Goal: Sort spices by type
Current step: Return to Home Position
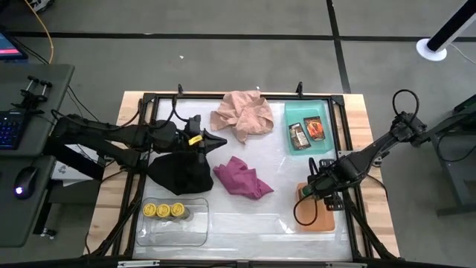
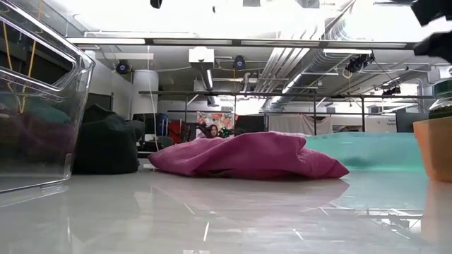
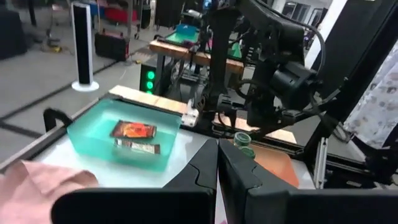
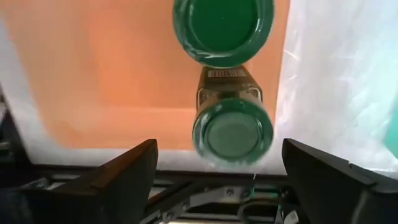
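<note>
Sorting looks finished: green jars (image 4: 231,134) in orange tray (image 4: 112,74), yellow jars (image 1: 163,211) in clear tray (image 1: 195,232), packets (image 1: 306,132) in teal tray (image 1: 309,110). Right claw (image 4: 219,155) apart, left claw (image 3: 217,163) together.

Right arm angles down over the orange bin (image 1: 326,222). The right gripper (image 1: 311,187) hangs just above the bin's end, fingers (image 4: 124,180) spread wide. Left arm lies stretched out high. The left gripper (image 1: 220,140) sits well apart from the bin on the robot's left, fingers (image 3: 239,177) pressed together.

White table (image 1: 245,223): three cloths (image 1: 242,179), teal tray (image 1: 305,110), orange tray (image 1: 323,222), seemingly clear tray (image 1: 186,232).
</note>
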